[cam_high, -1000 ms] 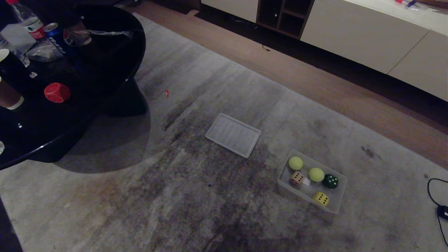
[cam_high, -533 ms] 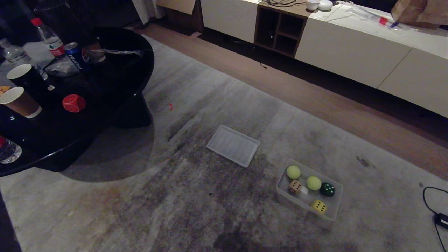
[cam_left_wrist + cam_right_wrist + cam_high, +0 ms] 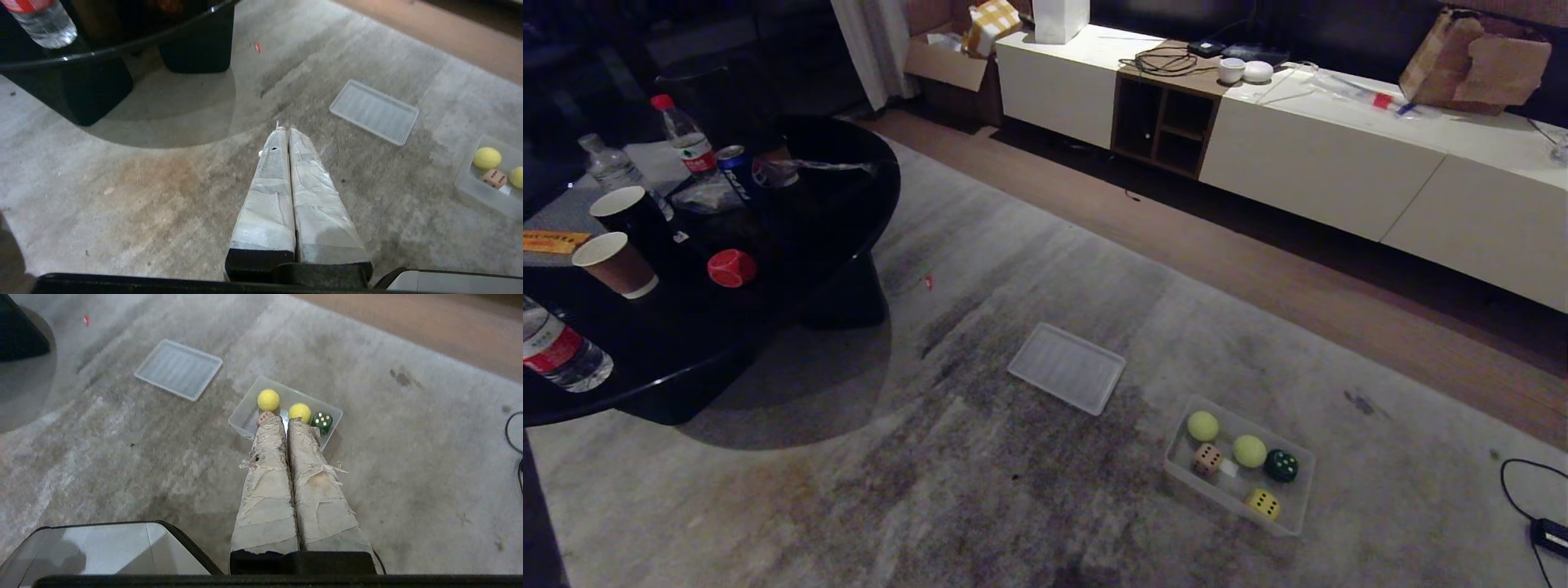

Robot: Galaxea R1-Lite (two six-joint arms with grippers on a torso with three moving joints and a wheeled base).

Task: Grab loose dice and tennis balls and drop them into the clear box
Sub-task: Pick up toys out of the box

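Note:
The clear box (image 3: 1294, 508) stands on the grey rug at the lower right. Inside it lie two tennis balls (image 3: 1203, 425) (image 3: 1249, 450), a beige-pink die (image 3: 1206, 460), a dark green die (image 3: 1281, 465) and a yellow die (image 3: 1264, 504). A red die (image 3: 731, 268) rests on the black round table (image 3: 849, 237) at the left. Neither arm shows in the head view. My left gripper (image 3: 284, 130) is shut and empty, high over bare rug. My right gripper (image 3: 284, 419) is shut and empty, high above the clear box (image 3: 245, 416), hiding part of it.
A flat ribbed lid (image 3: 1067, 367) lies on the rug between table and box. Paper cups (image 3: 613, 263), water bottles (image 3: 556, 349) and a can (image 3: 738, 171) crowd the table. A long white cabinet (image 3: 1307, 155) runs along the back; a black cable (image 3: 1531, 498) lies at the far right.
The whole head view has tilted upward: rug, table and box slid down the picture and more of the white cabinet's top came into sight. Nothing on the floor or table moved.

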